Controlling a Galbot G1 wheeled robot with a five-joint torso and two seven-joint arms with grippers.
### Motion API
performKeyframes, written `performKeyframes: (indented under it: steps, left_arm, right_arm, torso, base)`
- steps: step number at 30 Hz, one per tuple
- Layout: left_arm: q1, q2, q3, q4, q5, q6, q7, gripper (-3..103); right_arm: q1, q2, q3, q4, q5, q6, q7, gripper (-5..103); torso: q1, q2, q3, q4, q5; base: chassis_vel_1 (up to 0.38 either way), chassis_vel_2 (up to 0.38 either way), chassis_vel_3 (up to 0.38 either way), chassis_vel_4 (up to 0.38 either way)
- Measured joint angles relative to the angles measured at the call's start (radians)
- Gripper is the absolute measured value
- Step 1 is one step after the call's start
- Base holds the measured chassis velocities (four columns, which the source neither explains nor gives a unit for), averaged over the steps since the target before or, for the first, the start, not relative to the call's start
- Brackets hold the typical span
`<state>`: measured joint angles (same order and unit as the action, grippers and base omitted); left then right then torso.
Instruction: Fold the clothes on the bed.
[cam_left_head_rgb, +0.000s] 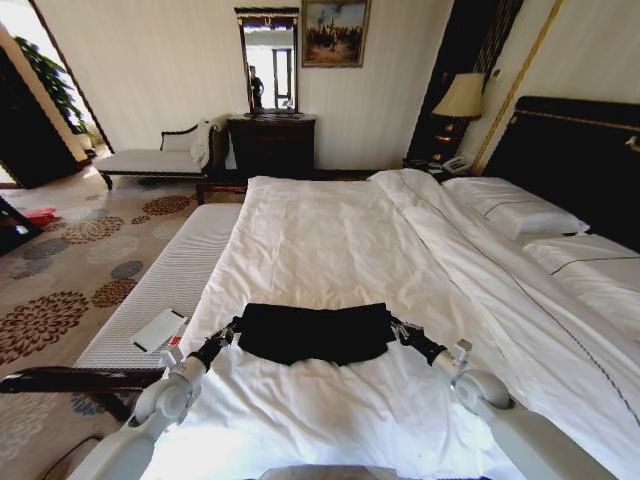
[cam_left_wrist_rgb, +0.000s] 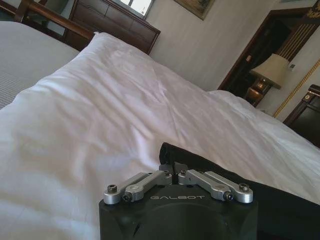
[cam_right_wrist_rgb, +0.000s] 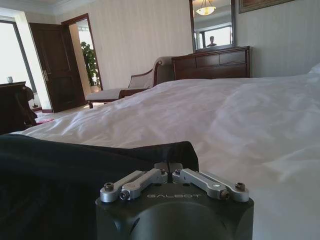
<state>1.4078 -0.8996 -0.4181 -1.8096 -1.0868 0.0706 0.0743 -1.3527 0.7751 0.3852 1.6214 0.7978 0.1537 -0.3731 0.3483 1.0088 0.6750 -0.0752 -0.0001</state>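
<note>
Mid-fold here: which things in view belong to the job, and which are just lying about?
Job:
black T-shirt, lying on the duvet
bed
left pincer, shut on the shirt's left edge
right pincer, shut on its right edge

Lying about:
white card-like item on the bench beside the bed
chaise
dresser
lamp

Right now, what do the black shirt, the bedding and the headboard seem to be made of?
Black T-shirt: soft matte knit, probably cotton; it creases and drapes limply. Duvet: smooth white woven cloth, faintly sheened, wrinkled. Headboard: dark, possibly wood or padding; gold trim along it.
</note>
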Motion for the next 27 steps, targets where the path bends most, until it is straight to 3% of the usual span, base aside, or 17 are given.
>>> performKeyframes:
  steps: [22,24,26,27]
  left_arm:
    - [0.013,-0.023,0.009,0.017,0.048,-0.011,-0.015,-2]
    - [0.015,-0.023,0.009,0.013,0.072,-0.008,-0.026,3]
    - [0.017,-0.029,0.003,0.0,0.138,-0.007,-0.035,14]
    - [0.019,-0.032,-0.001,-0.012,0.161,-0.007,-0.036,19]
  right_arm:
    - [-0.089,0.027,0.047,0.004,-0.061,0.017,-0.014,0]
    - [-0.092,0.026,0.053,0.009,-0.062,0.017,-0.017,5]
    - [-0.1,0.022,0.062,0.018,-0.059,0.017,-0.019,16]
    - [-0.106,0.019,0.068,0.026,-0.058,0.018,-0.021,16]
  torso:
    - [0.0,0.0,0.0,0.0,0.0001]
    - [0.0,0.0,0.0,0.0001,0.0001]
    - [0.0,0.0,0.0,0.0001,0.0]
    - [0.0,0.0,0.0,0.0001,0.0002]
  base:
    - [0.0,0.0,0.0,0.0]
    - [0.0,0.0,0.0,0.0]
    - [0.0,0.0,0.0,0.0]
    - [0.0,0.0,0.0,0.0]
